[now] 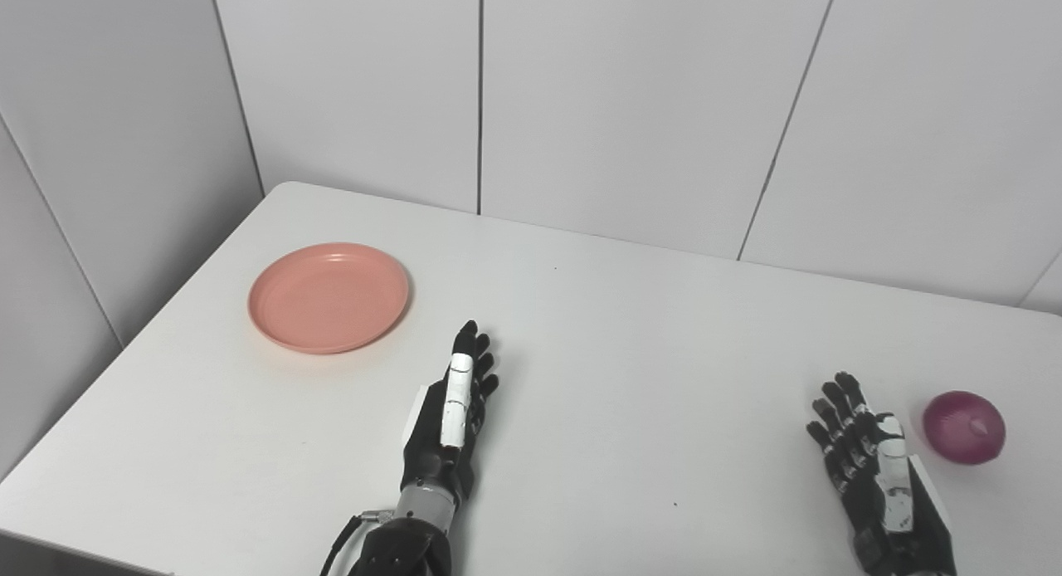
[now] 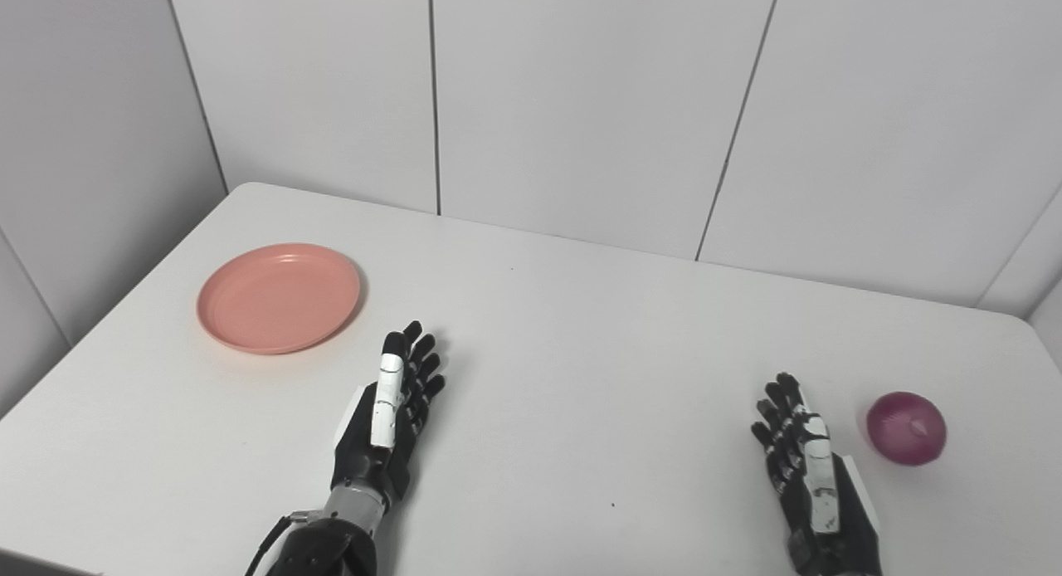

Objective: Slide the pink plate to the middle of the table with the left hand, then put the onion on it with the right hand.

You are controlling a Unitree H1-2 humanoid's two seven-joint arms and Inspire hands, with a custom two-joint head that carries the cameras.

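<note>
Matt pink plate (image 1: 328,296), glossy onion (image 1: 964,427)

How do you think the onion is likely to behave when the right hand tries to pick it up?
The onion looks round and rests free on the bare table, so a nudge would probably roll it. Its skin seems smooth and glossy, so it may slip between fingers. The right hand, open beside it, should probably wrap around it.

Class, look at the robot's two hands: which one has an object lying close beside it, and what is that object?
The right hand: the purple onion lies just to its right, untouched. The left hand has only bare table beside it; the pink plate sits farther off.
</note>
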